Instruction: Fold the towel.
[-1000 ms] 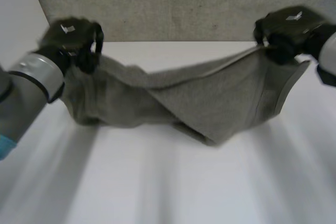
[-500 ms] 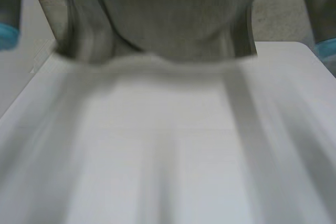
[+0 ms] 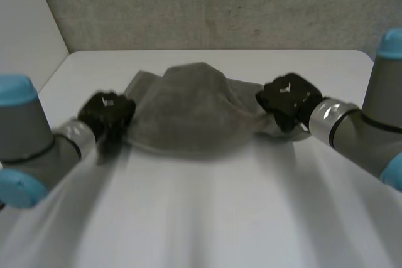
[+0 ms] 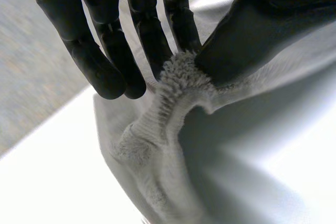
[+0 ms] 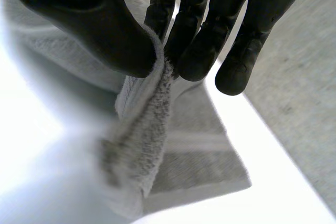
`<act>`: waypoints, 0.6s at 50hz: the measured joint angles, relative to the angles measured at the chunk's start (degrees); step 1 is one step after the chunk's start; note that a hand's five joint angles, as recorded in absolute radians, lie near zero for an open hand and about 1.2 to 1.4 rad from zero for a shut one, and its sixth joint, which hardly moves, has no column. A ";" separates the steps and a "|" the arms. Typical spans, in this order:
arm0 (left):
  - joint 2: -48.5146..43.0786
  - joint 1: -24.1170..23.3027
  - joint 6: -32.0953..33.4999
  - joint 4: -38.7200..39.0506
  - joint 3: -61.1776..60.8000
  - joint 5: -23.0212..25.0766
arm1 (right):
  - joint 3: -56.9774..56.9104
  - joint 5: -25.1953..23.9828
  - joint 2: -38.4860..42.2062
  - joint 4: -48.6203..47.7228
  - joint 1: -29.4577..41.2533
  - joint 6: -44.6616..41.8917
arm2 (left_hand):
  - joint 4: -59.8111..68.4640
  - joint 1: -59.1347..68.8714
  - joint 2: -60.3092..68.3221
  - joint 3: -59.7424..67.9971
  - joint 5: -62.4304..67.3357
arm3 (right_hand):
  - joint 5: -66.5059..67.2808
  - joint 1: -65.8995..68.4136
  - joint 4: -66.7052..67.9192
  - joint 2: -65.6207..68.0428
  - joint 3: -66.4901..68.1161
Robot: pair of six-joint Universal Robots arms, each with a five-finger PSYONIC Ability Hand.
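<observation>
hands pinching the towel at both ends

left hand point(image 3: 107, 112) is holding the left end of the towel point(image 3: 188, 114). in its wrist view, the thumb point(image 4: 247, 30) is pressing a fluffy bit of the towel's edge against the fingers point(image 4: 149, 35), so the hand is closed in a pinch on the cloth. the other fingers are sticking out mostly straight beside the pinch.

right hand point(image 3: 286, 97) is holding the right end of the towel. in its wrist view, its thumb and fingers are squeezing a fold of the edge between them, and the cloth is hanging down from the pinch.

the towel is grey and is sitting on the far middle part of the white tabletop point(image 3: 207, 218), between the two hands. its middle is puffing up in a soft hump, and its near edge is curving down to the tabletop. a flat part with a paler stripe is lying on the tabletop behind the hump, below the right hand.

both hands are coming down toward the tabletop. grey arms point(image 3: 38, 149) with light-blue caps are reaching in from each side. a grey wall point(image 3: 207, 4) is standing behind the tabletop.
</observation>
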 measured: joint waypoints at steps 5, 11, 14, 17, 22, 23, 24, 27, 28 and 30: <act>0.24 -0.47 4.17 2.85 -7.93 -1.13 | 4.65 0.28 -0.09 -0.37 -1.82 -0.74 | 0.00 0.00 0.00 0.03 0.00 | 0.00 0.07 0.00 0.00 0.00; 0.80 -1.49 6.62 3.31 -10.43 -3.15 | 7.30 0.28 -0.87 -0.54 -5.02 -0.52 | 0.00 0.00 0.00 0.03 0.00 | 0.00 0.07 0.00 0.00 0.00; 0.94 -1.89 7.15 3.33 -10.25 -3.96 | 7.94 0.35 -1.28 -0.79 -6.36 -0.34 | 0.00 0.00 0.00 0.03 0.00 | 0.00 0.00 0.00 0.00 0.00; 1.02 -2.26 7.38 3.47 -9.44 -5.00 | 8.80 0.78 -1.87 -2.08 -8.59 -0.04 | 0.00 0.00 0.00 0.03 0.00 | 0.01 0.07 0.00 0.00 0.00; 0.87 -2.62 7.18 3.94 -8.10 -6.19 | 10.67 3.60 -3.04 -6.77 -11.92 0.21 | 0.00 0.00 0.00 0.03 0.59 | 0.00 0.05 0.00 0.89 0.00; 0.79 -2.68 7.17 4.01 -8.03 -6.24 | 10.89 3.98 -3.11 -7.28 -12.16 0.22 | 0.00 0.01 0.00 0.03 0.70 | 0.00 0.05 0.00 0.89 0.00; 0.50 -2.85 7.19 4.21 -7.92 -6.33 | 11.47 4.87 -3.25 -8.43 -12.58 0.22 | 0.00 0.00 0.00 0.03 0.90 | 0.00 0.05 0.00 0.89 0.00; -0.52 -3.36 7.31 4.57 -7.94 -6.35 | 12.60 6.17 -3.30 -10.07 -12.96 0.22 | 0.00 0.00 0.00 0.01 1.59 | 0.00 0.05 0.00 0.89 0.00; -0.78 -3.48 7.34 4.64 -7.96 -6.33 | 12.79 6.30 -3.27 -10.24 -12.97 0.22 | -0.03 0.00 0.00 -0.12 1.58 | 0.00 0.05 0.00 0.89 0.00; -1.86 -4.09 7.45 4.82 -8.16 -6.22 | 13.44 6.58 -3.11 -10.66 -12.91 0.15 | -5.31 -2.38 -4.43 -5.84 -3.32 | 0.00 0.05 0.00 0.89 0.00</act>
